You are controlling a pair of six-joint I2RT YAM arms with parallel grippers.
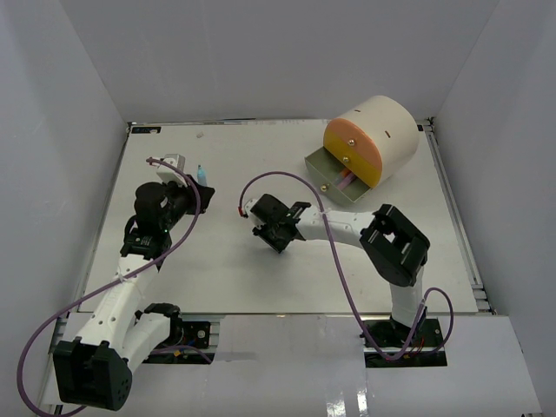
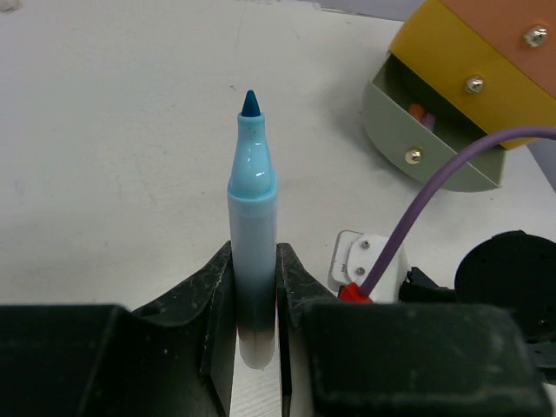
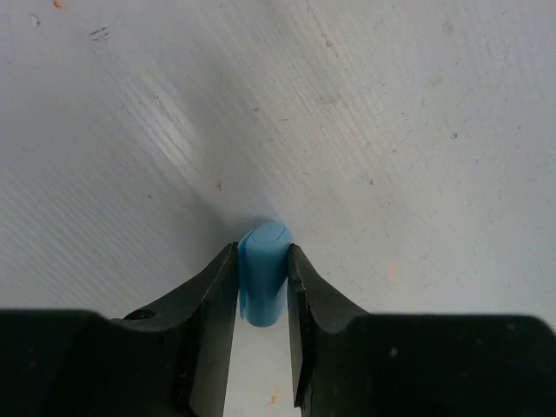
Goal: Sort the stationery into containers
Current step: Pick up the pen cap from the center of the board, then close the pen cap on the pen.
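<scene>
Left gripper (image 2: 254, 291) is clamped on an uncapped light-blue marker (image 2: 252, 217), out at ten o'clock on the table (image 1: 217, 278). Right gripper (image 3: 263, 291) pinches a matching blue cap (image 3: 263, 265) mid-table. The grey-olive drawer (image 1: 316, 162) at one o'clock stands open, pens already inside. Capping and stowing look left to do.

Robot lab cell indicated. White desk (image 1: 261, 278) boxed in by plain pale panels (image 1: 61, 104) at frame left, top, right; left arm (image 1: 117, 300) and right arm (image 1: 343, 228) bolted at bottom edge.
</scene>
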